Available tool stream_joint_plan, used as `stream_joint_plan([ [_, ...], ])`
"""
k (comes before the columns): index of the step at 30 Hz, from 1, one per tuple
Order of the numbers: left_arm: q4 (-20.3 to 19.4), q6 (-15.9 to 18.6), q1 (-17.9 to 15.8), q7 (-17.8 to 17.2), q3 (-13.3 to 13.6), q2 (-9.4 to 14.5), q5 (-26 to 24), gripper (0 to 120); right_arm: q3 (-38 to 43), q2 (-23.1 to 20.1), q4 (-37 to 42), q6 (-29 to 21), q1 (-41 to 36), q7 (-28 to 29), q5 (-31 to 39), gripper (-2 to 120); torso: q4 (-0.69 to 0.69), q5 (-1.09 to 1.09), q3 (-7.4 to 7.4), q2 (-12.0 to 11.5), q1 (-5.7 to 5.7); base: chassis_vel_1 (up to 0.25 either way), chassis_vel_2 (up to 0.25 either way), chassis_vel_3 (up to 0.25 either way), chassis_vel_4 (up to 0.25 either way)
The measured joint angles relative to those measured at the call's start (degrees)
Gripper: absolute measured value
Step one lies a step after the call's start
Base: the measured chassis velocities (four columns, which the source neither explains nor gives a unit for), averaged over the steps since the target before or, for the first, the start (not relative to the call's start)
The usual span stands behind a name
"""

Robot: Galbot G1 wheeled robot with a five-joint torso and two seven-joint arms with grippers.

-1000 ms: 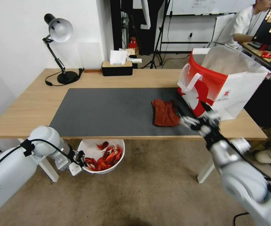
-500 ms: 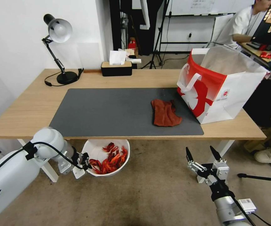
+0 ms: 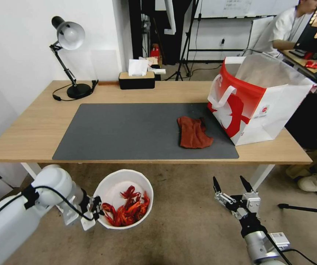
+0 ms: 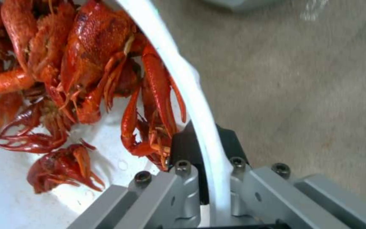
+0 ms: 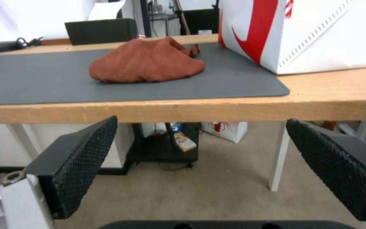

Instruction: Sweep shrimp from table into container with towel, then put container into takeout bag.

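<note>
Left gripper clamped on rim of round white plastic container, below table edge; red-orange shrimp inside. Right gripper low, fingers apart, empty. Rust-red towel on grey mat beside white-red takeout bag.

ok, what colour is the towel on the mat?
Rust red, plain, no pattern. The towel shows best in the right wrist view.
</note>
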Motion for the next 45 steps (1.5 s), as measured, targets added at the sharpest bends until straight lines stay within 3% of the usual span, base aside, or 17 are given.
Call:
stream_joint_plan([
  [4, -4.49, -0.73, 6.19, -0.11, -5.85, 0.0, -0.49, 0, 0.05, -0.58, -0.97, -0.01, 0.54, -0.16, 0.39, 100, 0.02, 0.0, 0.0, 0.0, 0.0, 0.0, 0.0, 0.0, 0.0],
  [6, -8.87, -0.64, 8.88, -0.11, -9.89, 1.46, -2.26, 0, 0.01, -0.72, -1.51, -0.01, 0.84, -0.26, 0.45, 100, 0.01, 0.02, 0.0, 0.0, 0.0, 0.0, 0.0, 0.0, 0.0],
  [7, -8.87, -0.64, 8.88, -0.11, -9.89, 1.46, -2.26, 0, 0.01, -0.72, -1.51, -0.01, 0.84, -0.26, 0.45, 100, 0.01, 0.02, 0.0, 0.0, 0.0, 0.0, 0.0, 0.0, 0.0],
  [9, -14.0, 1.29, 10.31, -0.01, -14.85, 4.2, -6.41, 0, -0.12, -0.8, -2.04, -0.01, 0.98, -0.37, 0.49, 100, 0.0, 0.03, 0.0, 0.0, 0.0, 0.0, 0.0, 0.0, 0.0],
  [11, -15.27, 2.08, 10.56, -0.02, -16.18, 5.19, -8.23, 0, -0.15, -0.87, -2.14, -0.01, 0.98, -0.41, 0.51, 100, 0.0, 0.04, 0.0, 0.0, 0.0, 0.0, 0.0, 0.0, 0.0],
  [13, -19.14, 5.52, 10.27, -0.37, -20.33, 9.22, -14.93, 0, -0.17, -1.09, -2.41, -0.01, 1.0, -0.62, 0.62, 100, 0.0, 0.03, 0.0, 0.0, -0.01, 0.0, 0.0, 0.0, 0.0],
  [17, -20.13, 7.85, 6.69, -0.96, -20.71, 12.15, -19.2, 0, -0.22, -1.41, -2.64, 0.07, 0.74, -0.99, 0.65, 100, 0.0, 0.01, 0.0, 0.0, 0.0, 0.0, 0.0, 0.0, 0.0],
  [20, -17.43, 9.65, 1.26, -3.72, -17.93, 15.6, -23.69, 0, -0.5, -1.48, -2.4, 0.08, 0.11, -1.27, 0.3, 100, -0.02, 0.01, 0.0, -0.01, 0.01, 0.0, 0.0, 0.0, 0.0],
  [21, -17.43, 9.65, 1.26, -3.72, -17.93, 15.6, -23.69, 0, -0.5, -1.48, -2.4, 0.08, 0.11, -1.27, 0.3, 100, -0.02, 0.01, 0.0, -0.01, 0.01, 0.0, 0.0, 0.0, 0.0],
  [23, -14.85, 9.95, -2.54, -5.57, -14.74, 17.36, -24.56, 0, -0.53, -1.38, -1.31, 0.08, -0.37, -1.28, -0.1, 100, 0.02, 0.0, 0.0, -0.01, 0.01, 0.0, 0.0, 0.0, 0.0],
  [28, -10.66, 10.31, -9.29, -7.15, -10.61, 18.65, -26.34, 0, -0.66, -1.34, 0.56, 0.08, -1.32, -1.2, -1.09, 100, 0.0, 0.0, 0.0, -0.01, 0.01, 0.0, 0.0, 0.0, 0.0],
  [30, -7.07, 11.04, -13.98, -8.09, -8.41, 19.58, -29.34, 0, -0.71, -1.27, 1.24, 0.08, -1.56, -1.08, -1.54, 100, 0.0, 0.0, 0.01, -0.01, 0.01, 0.0, 0.0, 0.0, 0.0],
  [32, -5.57, 11.59, -15.82, -8.51, -7.51, 20.01, -30.85, 0, -0.71, -1.23, 1.33, 0.08, -1.56, -1.05, -1.67, 100, 0.0, 0.01, 0.0, -0.01, 0.01, 0.0, 0.0, 0.0, 0.0],
  [33, -2.83, 12.84, -18.97, -9.01, -5.87, 20.67, -34.55, 0, -0.77, -1.02, 1.49, 0.07, -1.56, -0.99, -2.07, 100, 0.0, 0.01, 0.01, -0.01, 0.01, 0.0, 0.0, 0.0, 0.0],
  [38, -0.06, 15.03, -23.29, -9.62, -2.74, 20.99, -38.89, 0, -1.08, -0.37, 1.32, 0.04, -1.56, -0.97, -2.86, 100, 0.0, 0.02, 0.01, -0.01, 0.01, 0.0, 0.0, 0.0, 0.0],
  [40, 1.05, 16.43, -25.91, -9.78, 0.14, 20.49, -40.94, 0, -1.36, 0.13, 1.01, 0.0, -1.57, -0.95, -3.39, 100, 0.0, 0.02, 0.01, -0.01, 0.01, 0.0, 0.0, 0.0, 0.0],
  [45, 3.1, 16.77, -31.15, -10.05, 5.96, 17.96, -39.41, 0, -1.34, 0.48, 0.67, -0.01, -1.7, -0.96, -3.62, 100, 0.0, 0.01, 0.0, -0.01, 0.01, 0.0, 0.0, 0.0, 0.0],
])
